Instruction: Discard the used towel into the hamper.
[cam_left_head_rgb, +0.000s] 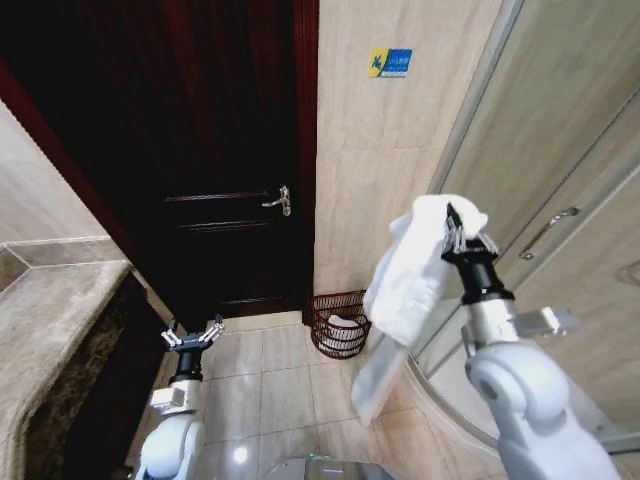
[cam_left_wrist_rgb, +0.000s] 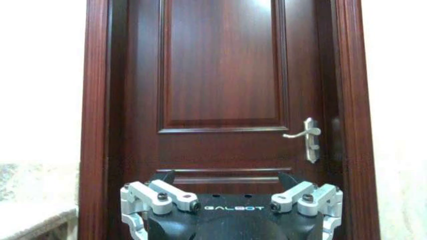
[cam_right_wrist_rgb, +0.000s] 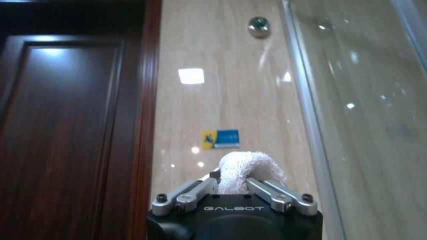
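Low on our left, our left gripper (cam_left_head_rgb: 193, 334) idles with jaws spread. We see the hamper (cam_left_head_rgb: 338, 323) on the floor by the wall. Our right gripper (cam_left_head_rgb: 459, 236) pinches the towel (cam_left_head_rgb: 410, 270) aloft, so carrying and dropping remain.

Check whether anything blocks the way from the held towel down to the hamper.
Nothing visible does. The right gripper holds the white towel up beside the shower glass; the hamper sits on the floor below and ahead of it, open-topped. The left gripper is off to the side.
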